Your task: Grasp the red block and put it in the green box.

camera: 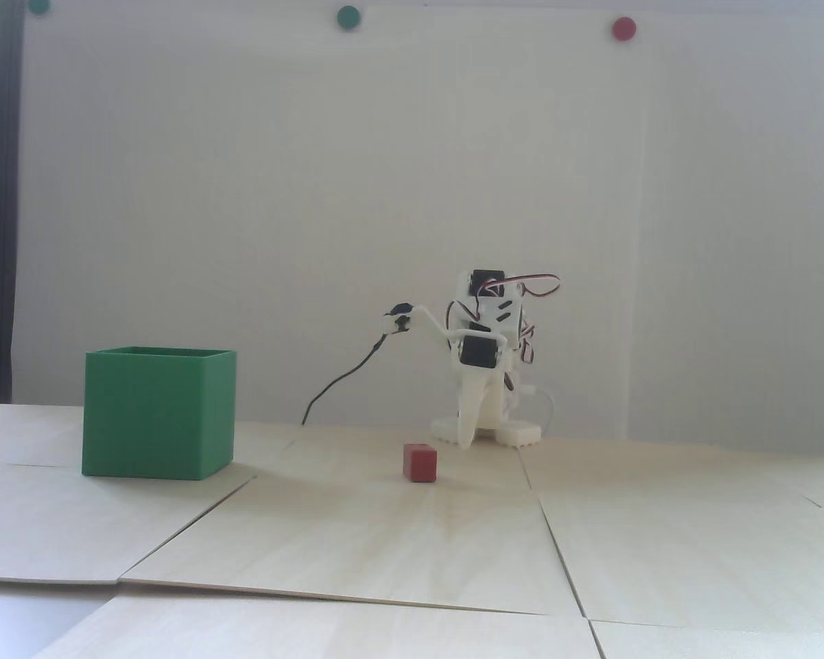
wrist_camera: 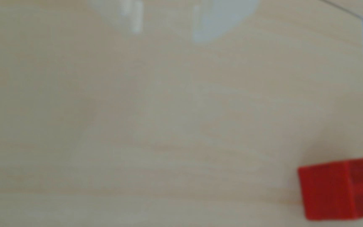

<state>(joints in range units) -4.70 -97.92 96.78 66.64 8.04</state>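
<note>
White plastic makes up the whole arm, and its gripper (camera: pixel 465 439) hangs down at a slant at the far side of the table in the fixed view, the pointed tips close to or on the wood in front of the arm's base (camera: pixel 487 431). From that angle the fingers overlap into 1 tapering shape, so I cannot tell how far apart they are. Nothing sits between them. In the wrist view only 2 pale, blurred shapes show at the top edge, and they do not settle the question either.

The red block (camera: pixel 420 463) rests on the table just in front of the gripper tips and slightly left of them in the fixed view, near but not touching as far as can be seen. In the wrist view the red block (wrist_camera: pixel 340 190) lies at the lower right edge, partly cut off by the frame, beside a thin seam between 2 panels.

The green box (camera: pixel 159 413) stands upright and open-topped well to the left of the block in the fixed view, apart from both block and arm. Its inside is hidden from this low angle.

A black cable (camera: pixel 336 384) runs from a small black part on a white stalk at the arm's left side down to the table. The table (camera: pixel 412 535) is covered with pale wood panels with visible seams. On the white wall behind, 2 green dots (camera: pixel 348 17) and 1 red dot (camera: pixel 623 28) sit near the top edge.
</note>
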